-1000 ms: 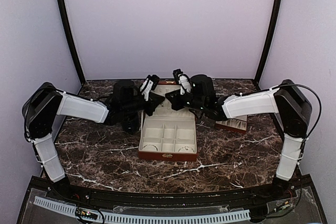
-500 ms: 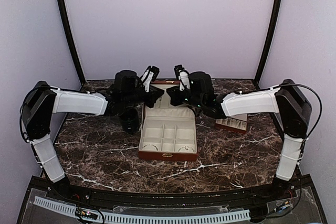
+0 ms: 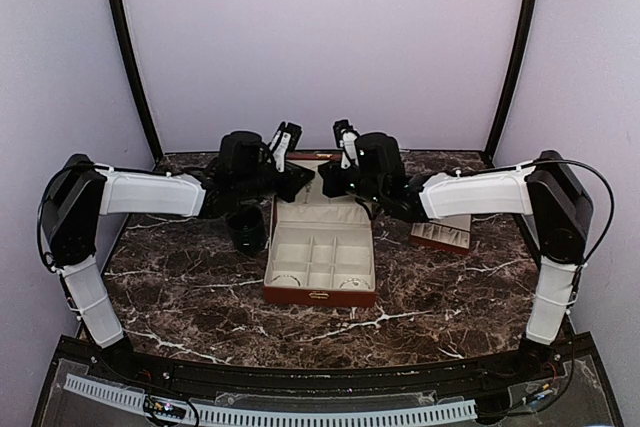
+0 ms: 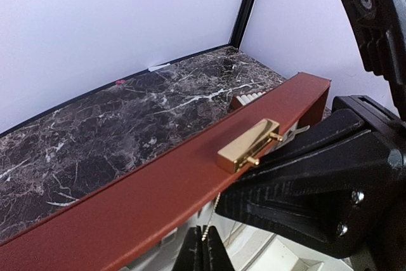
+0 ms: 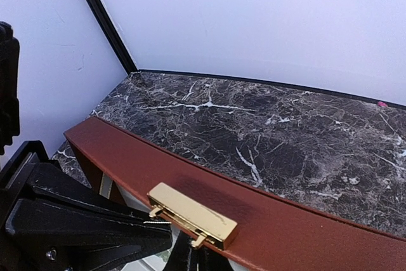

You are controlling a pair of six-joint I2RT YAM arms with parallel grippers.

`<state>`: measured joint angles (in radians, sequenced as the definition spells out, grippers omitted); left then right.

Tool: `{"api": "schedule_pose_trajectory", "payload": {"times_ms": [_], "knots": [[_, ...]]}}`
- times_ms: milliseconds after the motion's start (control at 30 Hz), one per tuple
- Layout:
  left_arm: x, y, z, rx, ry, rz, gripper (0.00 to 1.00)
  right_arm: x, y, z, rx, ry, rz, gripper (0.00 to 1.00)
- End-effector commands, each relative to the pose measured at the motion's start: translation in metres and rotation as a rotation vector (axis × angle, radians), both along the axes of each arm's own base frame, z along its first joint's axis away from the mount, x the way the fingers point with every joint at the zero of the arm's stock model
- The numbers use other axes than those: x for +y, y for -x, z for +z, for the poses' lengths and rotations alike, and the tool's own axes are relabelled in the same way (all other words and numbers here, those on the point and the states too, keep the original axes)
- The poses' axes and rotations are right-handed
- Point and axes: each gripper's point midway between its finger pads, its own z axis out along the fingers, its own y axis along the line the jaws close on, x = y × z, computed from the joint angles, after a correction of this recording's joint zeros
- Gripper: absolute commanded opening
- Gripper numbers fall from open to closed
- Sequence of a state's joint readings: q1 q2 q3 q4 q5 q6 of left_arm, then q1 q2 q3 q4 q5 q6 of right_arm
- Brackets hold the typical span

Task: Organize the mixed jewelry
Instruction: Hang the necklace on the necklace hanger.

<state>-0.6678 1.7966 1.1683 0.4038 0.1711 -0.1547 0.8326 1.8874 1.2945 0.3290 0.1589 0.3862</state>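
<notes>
Progress appears partial. The red-brown box (image 3: 320, 296) stands open at the middle of the tabletop (image 3: 190, 287), its lid (image 4: 158, 201) upright on the far side. Of the mixed jewelry, two thin pale loops (image 3: 287, 281) lie in the box's near compartments, one left and one right. The other compartments look bare from above, though pieces this small could escape that view.

The left end effector (image 4: 204, 255) is raised just near of the lid's top edge, below the gold clasp (image 4: 248, 146). Its fingers are drawn almost together, and a fine chain (image 4: 211, 217) runs up from between the tips, so it is judged to be pinching that chain. The right end effector (image 5: 192, 257) faces it from the other side of the clasp, very close. Its fingers are shut or nearly so, but whether they hold anything thin cannot be told.

The dark cup (image 3: 246, 235) stands left of the box and the slotted tray (image 3: 440, 237) right of it; the contents of both are hidden or too small to read.

The chain in hand is not yet placed. How many other pieces are left to sort cannot be confirmed.
</notes>
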Motion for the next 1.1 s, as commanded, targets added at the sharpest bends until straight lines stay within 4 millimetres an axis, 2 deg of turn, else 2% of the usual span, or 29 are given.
{"api": "schedule_pose_trajectory", "payload": {"times_ms": [0, 467, 1067], "knots": [[-0.005, -0.001, 0.017, 0.037, 0.065, 0.009, 0.0, -0.014, -0.013, 0.019, -0.006, -0.034, -0.099, 0.0], [-0.003, -0.012, 0.003, 0.127, 0.082, 0.12, 0.0, -0.003, -0.018, 0.008, 0.046, -0.004, -0.083, 0.0], [-0.006, -0.02, -0.008, 0.176, 0.091, 0.163, 0.0, 0.001, -0.022, -0.017, 0.121, 0.045, -0.1, 0.0]]}}
